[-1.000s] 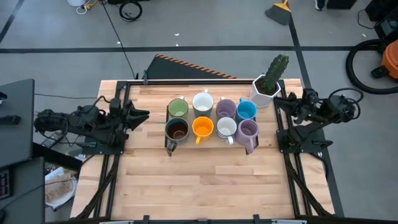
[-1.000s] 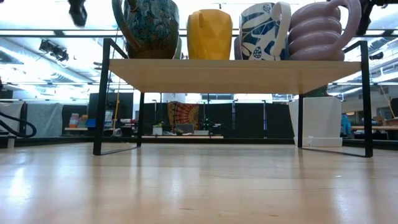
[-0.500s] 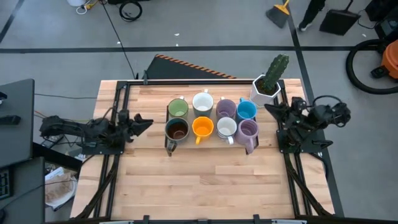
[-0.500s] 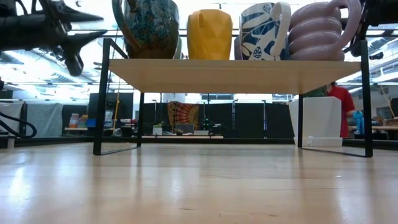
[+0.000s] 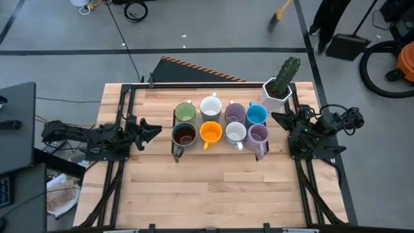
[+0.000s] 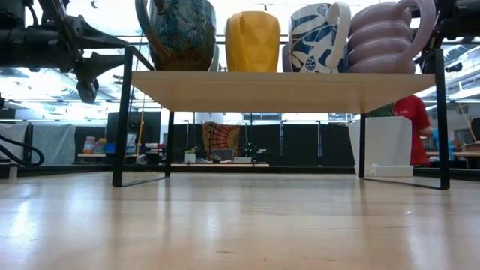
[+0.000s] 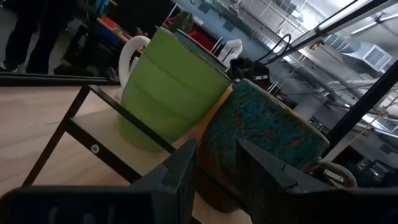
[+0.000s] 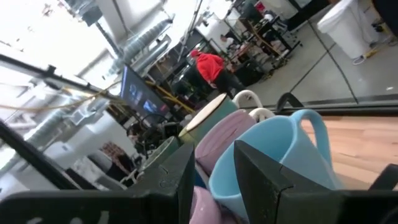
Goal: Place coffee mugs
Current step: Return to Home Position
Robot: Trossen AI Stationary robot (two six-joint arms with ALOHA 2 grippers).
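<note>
Now eight mugs (image 5: 210, 133) fill the shelf (image 6: 277, 90); both arms' jaws stand slightly apart.

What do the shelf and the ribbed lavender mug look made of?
Shelf board: pale, matte, wood-toned; wood or wood laminate, hard to tell which. Shelf legs: thin black bars, probably painted metal. Ribbed lavender mug: likely glazed ceramic, smooth with soft glossy highlights on its rings.
</note>
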